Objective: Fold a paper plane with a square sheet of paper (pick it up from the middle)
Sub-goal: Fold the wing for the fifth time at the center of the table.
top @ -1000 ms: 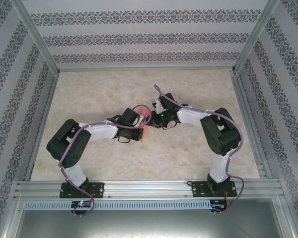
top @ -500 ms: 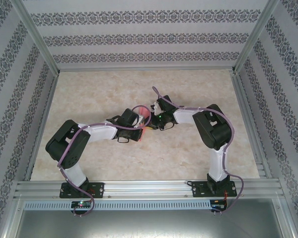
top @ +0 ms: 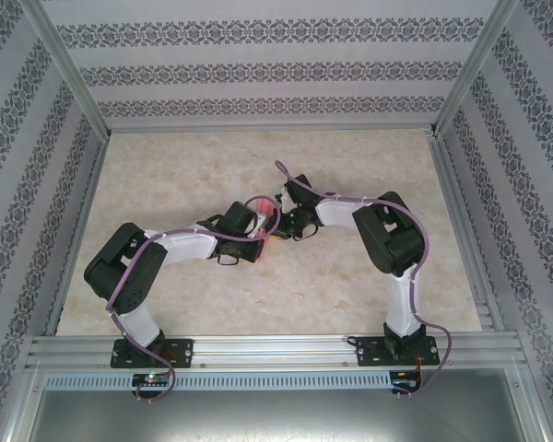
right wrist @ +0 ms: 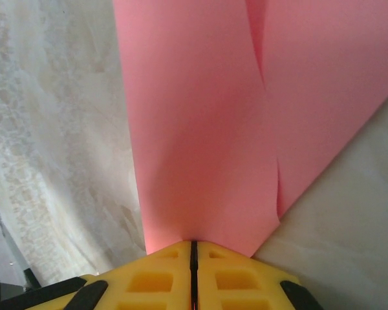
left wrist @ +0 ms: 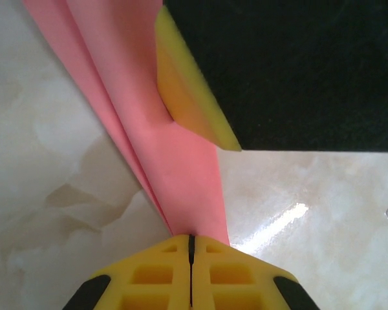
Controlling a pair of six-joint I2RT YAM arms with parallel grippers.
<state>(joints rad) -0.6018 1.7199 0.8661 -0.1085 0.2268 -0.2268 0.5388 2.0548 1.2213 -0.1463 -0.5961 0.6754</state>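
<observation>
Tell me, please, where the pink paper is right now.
The pink paper sits near the middle of the table, pinched in the shut jaws of the left gripper and right gripper.

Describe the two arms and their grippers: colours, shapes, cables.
Both the left arm and right arm have white link shells with bulky black joint housings and black bases, and a mauve cable runs loosely along each. The left gripper and right gripper have yellow fingers with square moulded recesses and black outer patches.
</observation>
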